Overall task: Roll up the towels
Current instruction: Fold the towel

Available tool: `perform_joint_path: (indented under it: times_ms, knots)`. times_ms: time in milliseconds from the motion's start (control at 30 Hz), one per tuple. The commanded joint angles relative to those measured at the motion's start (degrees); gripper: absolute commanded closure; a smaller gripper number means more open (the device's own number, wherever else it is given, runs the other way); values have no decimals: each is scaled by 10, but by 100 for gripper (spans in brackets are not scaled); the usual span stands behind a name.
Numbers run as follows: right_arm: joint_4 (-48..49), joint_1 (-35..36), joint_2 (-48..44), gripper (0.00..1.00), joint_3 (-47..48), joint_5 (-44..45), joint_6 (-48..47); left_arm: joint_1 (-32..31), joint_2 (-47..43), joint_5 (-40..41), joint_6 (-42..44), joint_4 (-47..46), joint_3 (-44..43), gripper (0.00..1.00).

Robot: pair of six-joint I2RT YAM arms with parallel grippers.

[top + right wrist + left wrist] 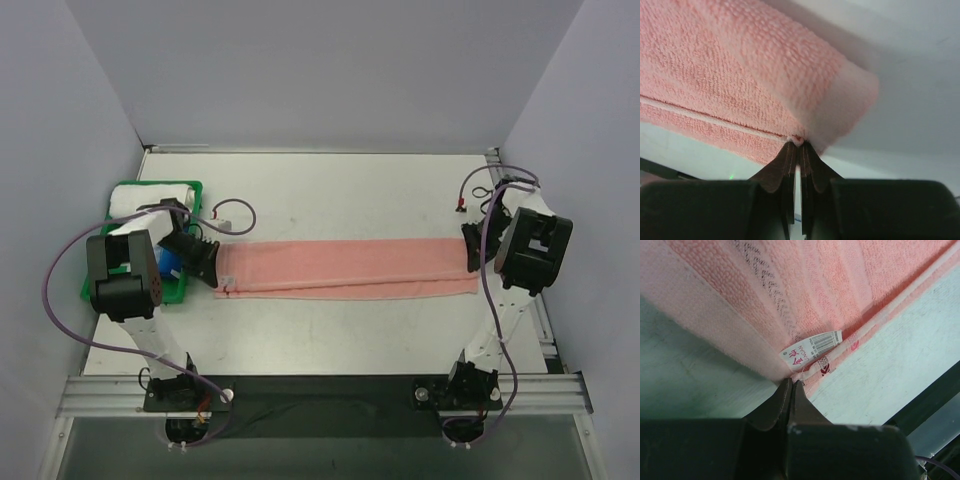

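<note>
Soft, even overhead light; wrist-cam fgnd dark, blurry.

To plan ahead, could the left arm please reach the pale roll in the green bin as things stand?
Likely yes, once freed: the pale roll in the green bin lies close beside it, unobstructed, but the left end effector is shut on the pink towel.

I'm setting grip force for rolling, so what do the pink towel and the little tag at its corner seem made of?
The pink towel looks like soft terry cloth, matte: fuzzy looped pile, with a flatter woven band and stitched hem. The tag looks like thin paper or satin fabric, white, printed with a barcode; which one is unclear.
</note>
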State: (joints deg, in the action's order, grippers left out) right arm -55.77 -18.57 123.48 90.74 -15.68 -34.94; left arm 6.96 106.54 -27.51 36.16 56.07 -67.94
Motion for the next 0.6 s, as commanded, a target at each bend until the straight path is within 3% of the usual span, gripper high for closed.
perform_joint_path:
  times_ms: [0, 133, 300, 567]
  knots:
    - [-9, 3, 19, 100, 90, 38, 15, 5, 1, 8, -2, -12, -20, 100]
    - [-57, 4, -37, 100, 120, 7, 0, 5, 1, 7, -6, -11, -22, 100]
    - [-69, 5, -134, 100, 40, -6, -24, 4, -2, 3, -7, -11, -12, 100]
    - [0, 2, -90, 100, -81, 61, -43, 5, 4, 5, -8, -15, -7, 100]
